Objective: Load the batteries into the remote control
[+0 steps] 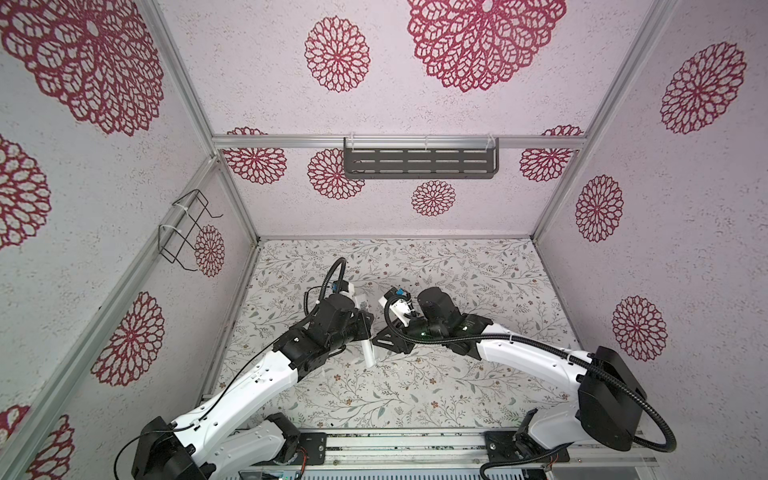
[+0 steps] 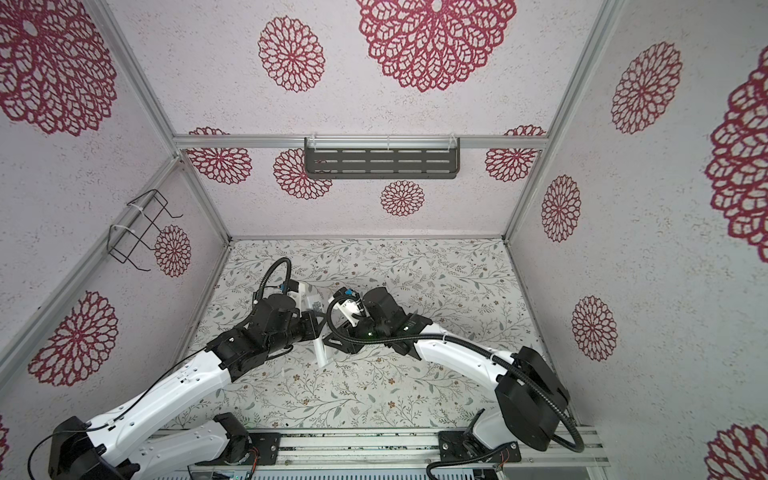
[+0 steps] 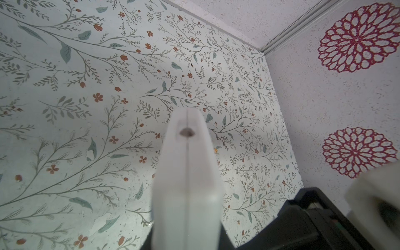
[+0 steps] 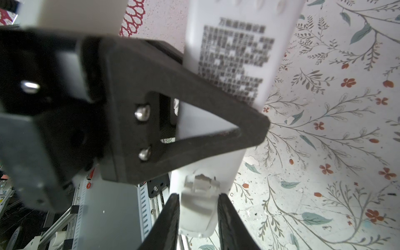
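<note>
Remote control (image 4: pixel 237 54) in left claw (image 1: pixel 365 330) — cover (image 4: pixel 195 223) in right claw (image 4: pixel 198 200).

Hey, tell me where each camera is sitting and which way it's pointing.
Top views: stereo pair high above the arm bases, looking down toward the back wall; both arms show, left tool clamping the remote control.
Left wrist: on the left arm, looking along the remote control's edge at the table; only blurred dark robot parts show.
Right wrist: on the right arm, looking past the right tool, shut on the cover, at the remote control's printed back and the left tool.
Shared: both wrist views show the remote control.
</note>
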{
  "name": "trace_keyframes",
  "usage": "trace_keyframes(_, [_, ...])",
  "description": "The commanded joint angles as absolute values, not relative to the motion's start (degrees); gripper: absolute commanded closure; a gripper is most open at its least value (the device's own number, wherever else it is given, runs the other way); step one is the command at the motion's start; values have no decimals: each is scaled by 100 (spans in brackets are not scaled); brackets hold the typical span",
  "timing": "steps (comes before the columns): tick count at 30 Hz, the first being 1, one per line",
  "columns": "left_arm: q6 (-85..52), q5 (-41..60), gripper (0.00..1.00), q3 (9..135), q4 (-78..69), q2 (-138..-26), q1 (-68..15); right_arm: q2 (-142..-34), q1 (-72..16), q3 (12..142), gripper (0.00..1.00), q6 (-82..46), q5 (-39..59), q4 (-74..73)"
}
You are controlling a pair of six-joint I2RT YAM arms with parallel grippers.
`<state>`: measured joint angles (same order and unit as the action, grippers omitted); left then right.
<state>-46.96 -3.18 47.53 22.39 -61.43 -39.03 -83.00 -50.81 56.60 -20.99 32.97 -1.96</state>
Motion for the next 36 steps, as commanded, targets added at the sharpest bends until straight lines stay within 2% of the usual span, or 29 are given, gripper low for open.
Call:
trace_keyframes(1, [-4693, -346, 99, 4860, 2179, -6074, -3936, -7959, -5090, 5617, 67, -1987, 3393, -509])
trace_keyframes(24, [-4658, -424, 99, 4860, 2215, -6092, -3934, -7660, -4898, 5511, 66, -1773, 3195, -353])
trace_keyframes(31, [-4649, -407, 99, 4885, 2218, -6108, -3934, -7688, -4886, 5559, 32, -1761, 3108, -246])
trace_keyframes(33, [-4649, -400, 99, 4903, 2215, -6118, -3937, -7762, -4887, 5586, 26, -1773, 3180, -261])
trace_keyframes(36, [-4649, -402, 99, 4913, 2220, -6125, -3934, -7882, -4886, 5606, 24, -1799, 3248, -311])
